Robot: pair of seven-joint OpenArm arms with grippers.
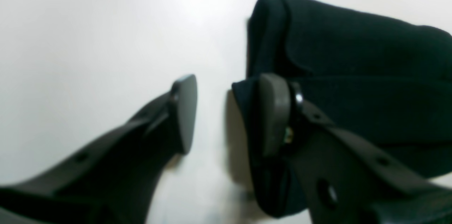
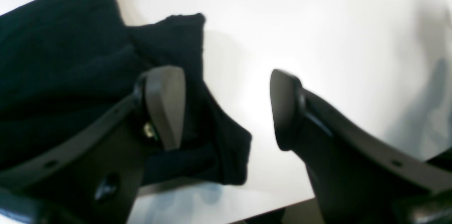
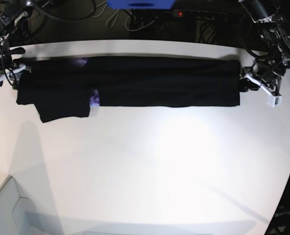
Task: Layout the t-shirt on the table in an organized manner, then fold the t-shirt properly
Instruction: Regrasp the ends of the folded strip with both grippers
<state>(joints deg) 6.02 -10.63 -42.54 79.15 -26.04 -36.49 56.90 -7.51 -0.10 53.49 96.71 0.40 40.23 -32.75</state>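
The black t-shirt [image 3: 159,81] lies in a long folded band across the far part of the white table [image 3: 145,161]. One sleeve [image 3: 64,110] hangs toward the front at its left end, beside a small purple patch [image 3: 94,98]. My left gripper [image 3: 246,81] is at the band's right end. In the left wrist view it [image 1: 229,114] stands open, and the t-shirt [image 1: 353,58] edge rests against one pad. My right gripper [image 3: 12,68] is at the band's left end. In the right wrist view it [image 2: 226,107] is open, with the t-shirt [image 2: 53,58] behind one finger and a corner reaching into the gap.
Cables and a power strip [image 3: 184,14] lie beyond the table's far edge, beside a blue object [image 3: 140,4]. The table's edge curves down the right side [image 3: 287,161]. A white box corner [image 3: 3,205] shows at the lower left. The table edge [image 2: 247,208] runs close under the right gripper.
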